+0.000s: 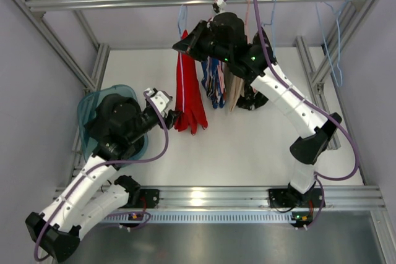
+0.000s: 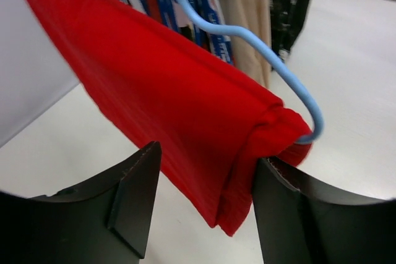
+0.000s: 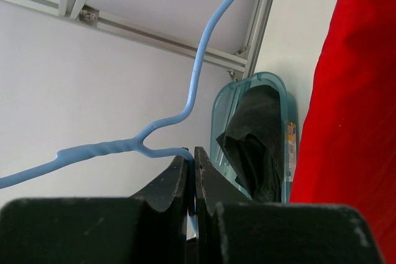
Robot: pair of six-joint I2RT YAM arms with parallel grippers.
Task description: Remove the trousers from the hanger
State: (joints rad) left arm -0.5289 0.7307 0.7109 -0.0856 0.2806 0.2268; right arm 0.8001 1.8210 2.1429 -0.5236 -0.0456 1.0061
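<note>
- The red trousers [image 1: 188, 94] are hung folded over a light-blue hanger [image 2: 247, 32] beneath the overhead rail [image 1: 124, 1]. Their long axis is set vertical, with the loose ends pointed down at the white counter [image 1: 247, 146].
- In the left wrist view the folded cloth is seen running diagonally from upper left to lower right along the hanger's bar, and it is bunched at the hanger's curved end.
- The left claw [image 2: 204, 208] is partly open and closing astride the lower edge of the red cloth. One finger [image 2: 133, 202] is kept apart from the cloth, while the other appears to be touched by the bunched fold.
- The right claw [image 3: 195, 168] is clamped on the hanger's wire just below its twisted neck, with no gap seen between the fingers.
- The black trousers [image 3: 257, 146] are lying crumpled inside a teal bin [image 3: 223, 100] at the counter's left edge, well apart from the hanger.
- Other garments, one patterned and one beige, are hung just beside the red pair.
</note>
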